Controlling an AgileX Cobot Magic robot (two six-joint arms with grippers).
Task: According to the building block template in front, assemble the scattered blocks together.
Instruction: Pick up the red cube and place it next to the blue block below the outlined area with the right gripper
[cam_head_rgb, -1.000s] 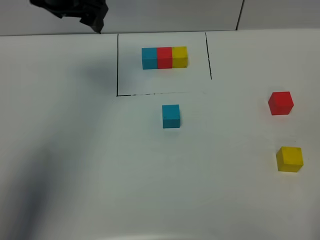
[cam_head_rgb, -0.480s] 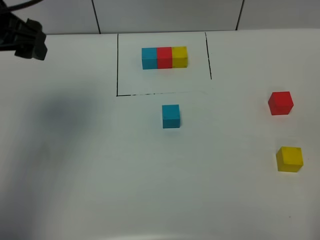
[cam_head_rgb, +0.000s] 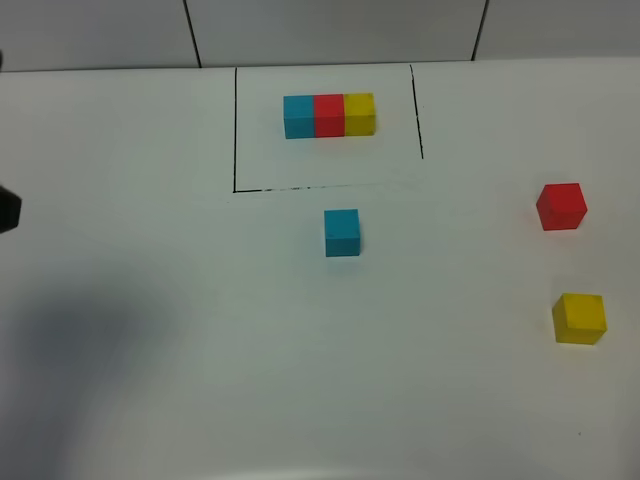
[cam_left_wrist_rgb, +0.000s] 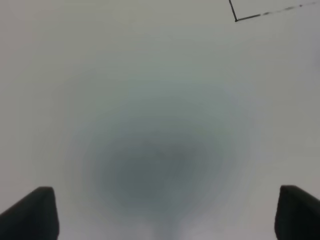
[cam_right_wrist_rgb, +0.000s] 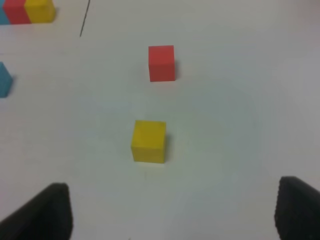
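Observation:
The building block template (cam_head_rgb: 329, 115) is a blue-red-yellow row inside a thin black outline (cam_head_rgb: 235, 130) at the back middle. The scattered blocks lie apart: a cyan-blue cube (cam_head_rgb: 342, 232) just in front of the outline, a red cube (cam_head_rgb: 561, 206) at the right, and a yellow cube (cam_head_rgb: 580, 318) nearer the front right. My left gripper (cam_left_wrist_rgb: 167, 220) is open and empty over bare table; only a dark bit of it (cam_head_rgb: 5, 210) shows at the exterior view's left edge. My right gripper (cam_right_wrist_rgb: 172, 215) is open and empty, short of the yellow cube (cam_right_wrist_rgb: 149, 141), with the red cube (cam_right_wrist_rgb: 162, 63) beyond.
The white table (cam_head_rgb: 200, 350) carries a soft shadow at the front left. A grey tiled wall (cam_head_rgb: 330, 30) stands behind the table. The outline's corner (cam_left_wrist_rgb: 236, 19) shows in the left wrist view. The template (cam_right_wrist_rgb: 25, 11) and blue cube (cam_right_wrist_rgb: 4, 79) show at the right wrist view's edge.
My left arm has moved from the back left, down along the left edge, almost out of the exterior view. Its shadow shifted toward the front left. The blocks have not moved.

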